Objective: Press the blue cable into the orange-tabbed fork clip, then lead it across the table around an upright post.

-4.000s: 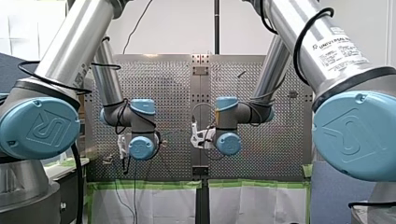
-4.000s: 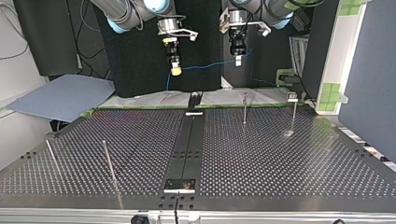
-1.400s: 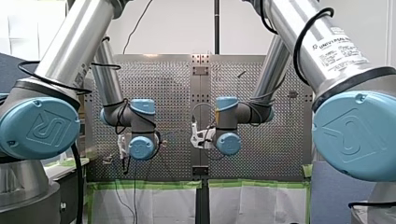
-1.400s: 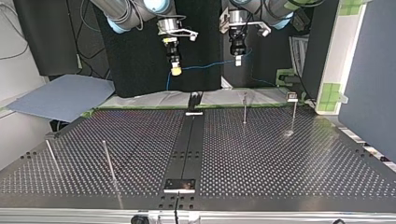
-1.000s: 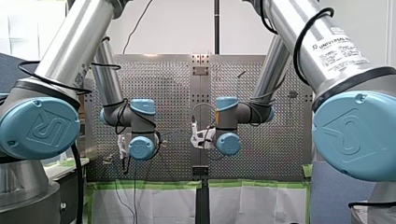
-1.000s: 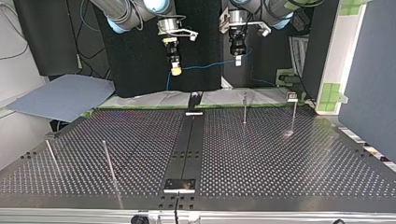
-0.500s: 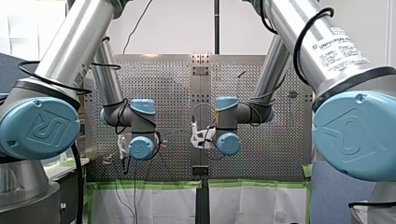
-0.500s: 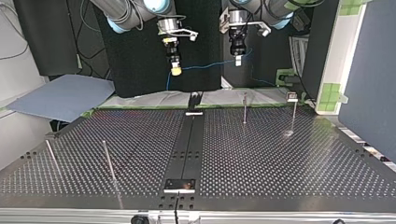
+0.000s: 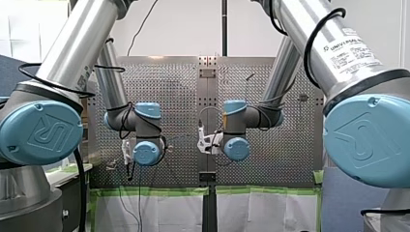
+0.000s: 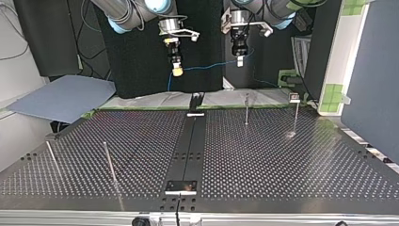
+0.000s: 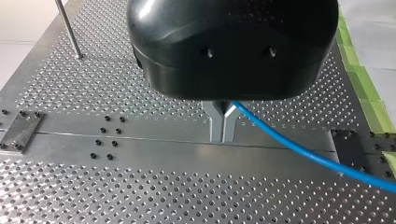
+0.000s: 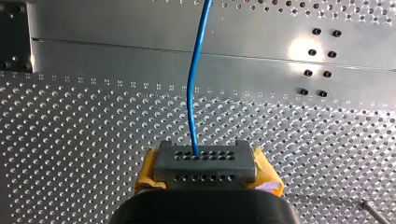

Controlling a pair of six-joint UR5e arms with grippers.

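Top view: left tool (image 10: 240, 60) and right tool (image 10: 177, 70), each clamped on the cable (image 12: 189, 102) strung between them, above the bench's (image 10: 282, 160) far edge; nearest post (image 10: 246, 110) stands below, apart.

A silver perforated table (image 10: 282, 160) fills the top view, with a dark strip (image 10: 190, 141) down its middle and a small shiny plate (image 10: 181, 187) at the strip's near end. Beyond the table, at the view's left, lies a flat grey-blue sheet (image 10: 61, 96). A black drape (image 10: 136, 61) hangs behind. In the front view, pale sheeting (image 9: 159, 212) topped with green tape (image 9: 150, 191) hangs below the table.
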